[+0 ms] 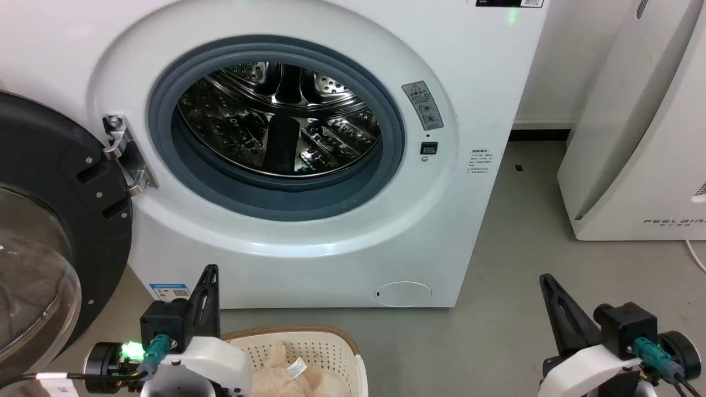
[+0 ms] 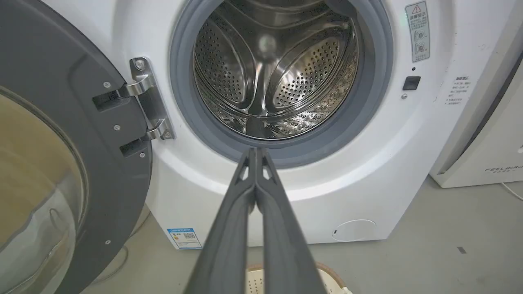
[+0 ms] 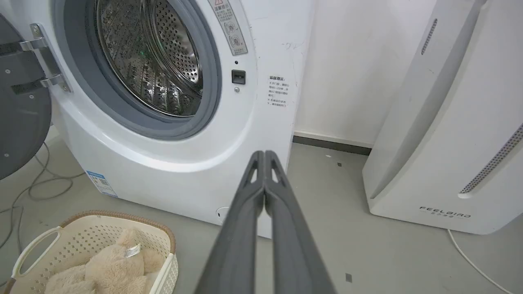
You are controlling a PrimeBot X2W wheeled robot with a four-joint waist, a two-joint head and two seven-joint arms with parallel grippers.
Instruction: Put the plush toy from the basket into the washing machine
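Note:
The washing machine [image 1: 331, 259] stands before me, its door [image 1: 49, 231] swung open to the left and its steel drum [image 1: 276, 118] bare. On the floor at the bottom of the head view sits the basket [image 1: 331, 344], and the beige plush toy [image 1: 281, 377] with its white tag lies in it. The basket [image 3: 81, 239] and toy [image 3: 110, 267] show at lower left in the right wrist view. My left gripper [image 1: 210, 270] is shut and empty above the basket's left end. My right gripper [image 1: 546, 278] is shut and empty over the floor, well right of the basket.
A white FEELBIRD appliance [image 1: 640, 154] stands at the right by the wall, a white cord [image 3: 470, 261] trailing from it across the grey floor. Loose cables [image 3: 36, 188] lie on the floor under the open door. Bare floor [image 1: 496, 331] lies between the machine and the appliance.

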